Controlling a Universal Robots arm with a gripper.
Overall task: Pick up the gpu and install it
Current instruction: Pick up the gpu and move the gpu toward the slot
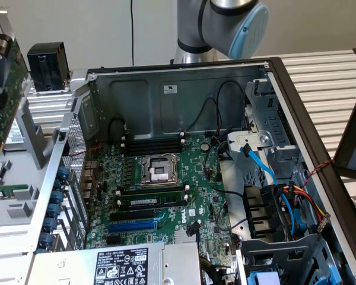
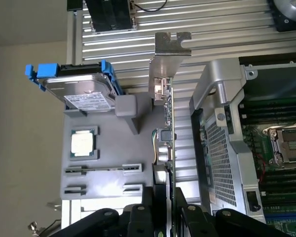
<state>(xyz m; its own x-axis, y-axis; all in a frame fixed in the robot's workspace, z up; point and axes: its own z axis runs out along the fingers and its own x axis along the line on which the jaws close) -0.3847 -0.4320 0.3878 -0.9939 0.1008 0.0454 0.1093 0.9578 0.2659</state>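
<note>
Over the slatted table, beside the open computer case, your hand is clamped on the gpu. It sits edge-on, long axis running straight out from the grip, silver bracket at the far end.

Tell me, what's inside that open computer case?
A green motherboard with a CPU socket, RAM sticks, a blue slot and cables. The power supply covers part of the board, so what lies beneath cannot be seen.
</note>
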